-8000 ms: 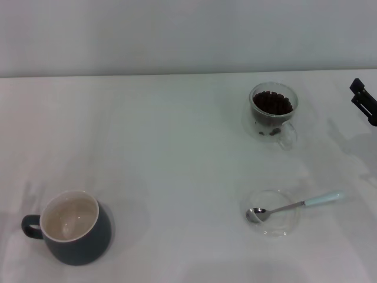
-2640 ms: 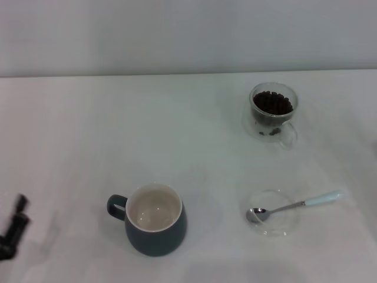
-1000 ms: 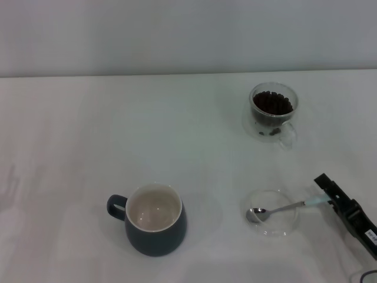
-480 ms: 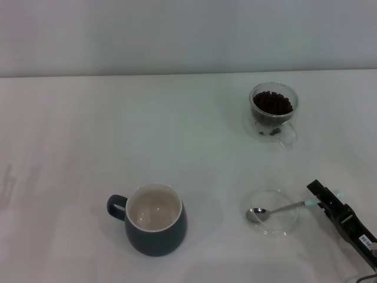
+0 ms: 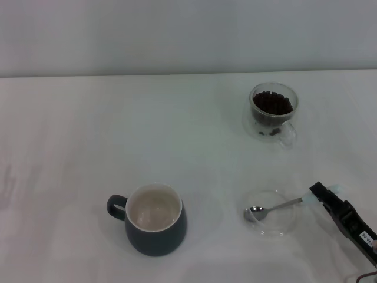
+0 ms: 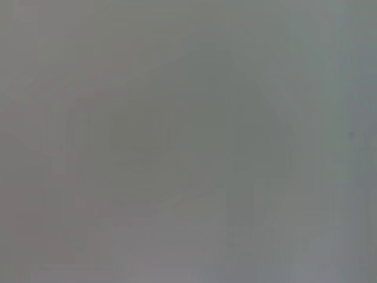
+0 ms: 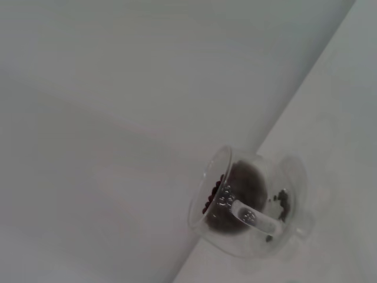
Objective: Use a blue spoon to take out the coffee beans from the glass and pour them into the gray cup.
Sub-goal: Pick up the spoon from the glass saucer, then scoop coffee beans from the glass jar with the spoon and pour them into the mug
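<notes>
The blue spoon (image 5: pixel 294 203) lies with its silver bowl in a flat clear saucer (image 5: pixel 283 223) at the front right, its pale handle pointing right. My right gripper (image 5: pixel 322 193) reaches in from the lower right corner and lies across the far end of that handle. The glass (image 5: pixel 273 112) stands at the back right, holding the coffee beans (image 5: pixel 272 102). The right wrist view also shows the glass (image 7: pixel 291 177) and its coffee beans (image 7: pixel 232 203). The gray cup (image 5: pixel 154 227) stands at front centre, upright and empty, handle to the left. My left gripper is out of view.
The white table (image 5: pixel 118 135) runs back to a pale wall. Open tabletop lies between the gray cup and the saucer, and between the saucer and the glass. The left wrist view is a uniform grey blur.
The gray cup went from the front left to front centre and the left arm withdrew. My right gripper came down from the back right onto the spoon handle. The spoon shifted slightly left.
</notes>
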`<state>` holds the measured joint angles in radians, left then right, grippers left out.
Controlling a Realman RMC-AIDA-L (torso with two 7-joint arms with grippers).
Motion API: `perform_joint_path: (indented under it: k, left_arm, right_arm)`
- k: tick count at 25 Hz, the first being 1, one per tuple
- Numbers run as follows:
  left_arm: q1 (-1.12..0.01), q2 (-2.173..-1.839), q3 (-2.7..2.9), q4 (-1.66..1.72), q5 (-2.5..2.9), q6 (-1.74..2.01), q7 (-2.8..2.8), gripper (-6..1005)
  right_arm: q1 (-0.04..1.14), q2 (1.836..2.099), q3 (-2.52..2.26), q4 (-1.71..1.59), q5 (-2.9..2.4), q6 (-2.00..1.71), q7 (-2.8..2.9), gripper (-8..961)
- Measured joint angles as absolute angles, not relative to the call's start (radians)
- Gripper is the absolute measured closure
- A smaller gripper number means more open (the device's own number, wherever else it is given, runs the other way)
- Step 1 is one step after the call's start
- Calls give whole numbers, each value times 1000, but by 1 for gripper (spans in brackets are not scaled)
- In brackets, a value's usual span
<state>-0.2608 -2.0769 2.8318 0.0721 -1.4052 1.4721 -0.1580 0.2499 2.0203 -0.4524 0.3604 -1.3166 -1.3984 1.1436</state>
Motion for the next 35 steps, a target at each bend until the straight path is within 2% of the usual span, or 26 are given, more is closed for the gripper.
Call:
perform_joint_path:
  k: [6, 9, 16, 21, 29, 35]
  left_arm:
    - [-258, -2077, 2832, 72, -1405, 1472, -158, 288]
    - [-253, -2078, 2832, 73, -1405, 1474, -158, 288]
    - [-248, -2081, 2832, 83, -1405, 1474, -163, 288]
    - [-245, -2085, 2836, 88, -1404, 1469, -264, 287]
    - [-241, -2086, 2833, 100, -1405, 1437, -342, 287]
    - [-239, -2086, 2832, 128, -1406, 1402, -341, 288]
  right_arm:
    - [248, 2018, -453, 337, -1318, -1441, 1173, 773]
    - [243, 2015, -456, 297, -1317, -1479, 1214, 817]
    - [243, 2013, -461, 160, -1315, -1533, 1261, 816]
    - [307, 2006, -477, -85, -1317, -1543, 1296, 815]
    - [439, 2003, -632, -421, -1319, -1362, 1299, 813]
    - [459, 2009, -785, -538, -1319, -1204, 1268, 812]
